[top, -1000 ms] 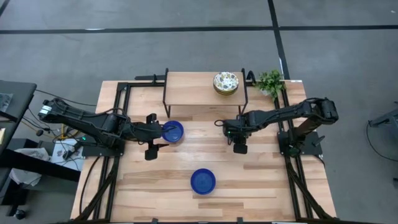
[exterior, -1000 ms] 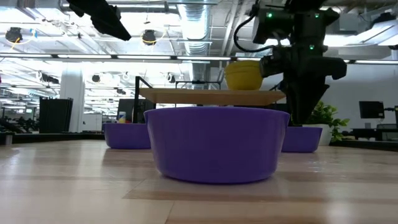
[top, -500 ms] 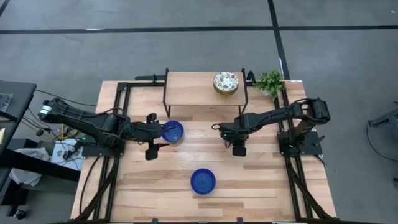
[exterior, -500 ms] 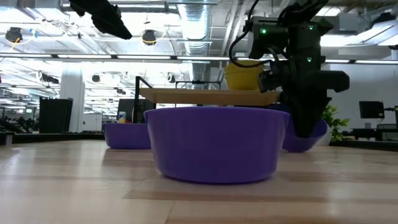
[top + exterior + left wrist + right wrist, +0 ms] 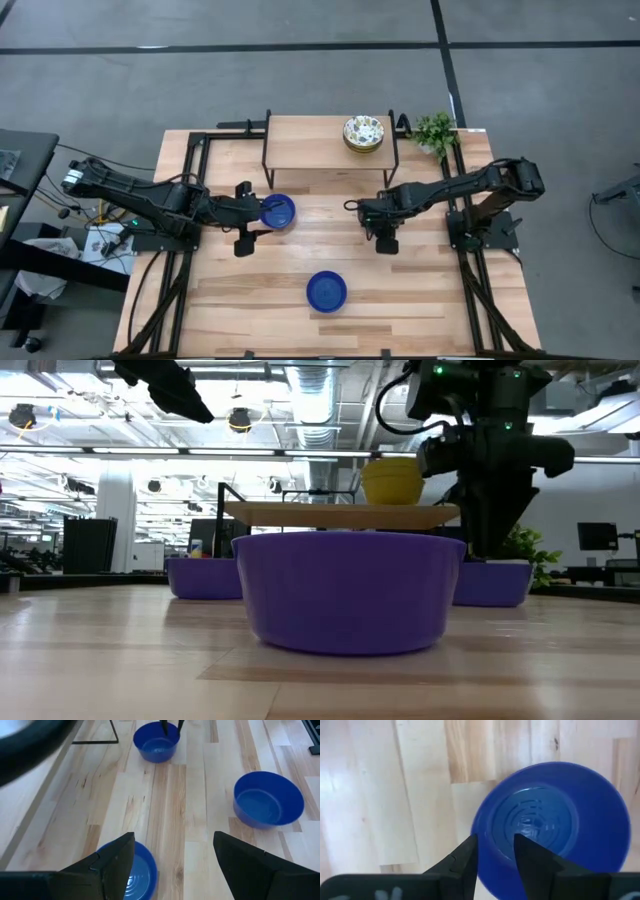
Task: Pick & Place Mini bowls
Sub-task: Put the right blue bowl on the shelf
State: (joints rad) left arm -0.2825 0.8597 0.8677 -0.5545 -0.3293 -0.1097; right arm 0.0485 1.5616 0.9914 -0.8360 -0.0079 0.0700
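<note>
Three blue mini bowls stand on the table. One (image 5: 279,211) is below my open left gripper (image 5: 258,213), which hangs well above it (image 5: 160,385). A second (image 5: 326,290) sits toward the near edge and fills the low view (image 5: 345,595). The third (image 5: 550,825) is under my right gripper (image 5: 375,215), which hides it from above; it rests flat on its base (image 5: 495,585). The right gripper (image 5: 495,852) is part open at that bowl's wall. The floral mini bowls (image 5: 363,132) are stacked on the raised shelf. My right gripper is at the third blue mini bowl's rim (image 5: 482,827), one finger (image 5: 462,857) outside the wall and the other (image 5: 532,857) inside the hollow. It comes from above, pointing down. The bowl stands upright with its base on the table (image 5: 490,602).
A wooden shelf on a black frame (image 5: 325,140) stands at the far edge, with a small potted plant (image 5: 434,130) to its right. Black rails (image 5: 190,180) run along both table sides. Bare wood lies between the three blue bowls.
My right gripper dipped toward the table, and its blue bowl tipped with it. Then the gripper rose again. The bowl now stands flat on the table as it did a second ago.
</note>
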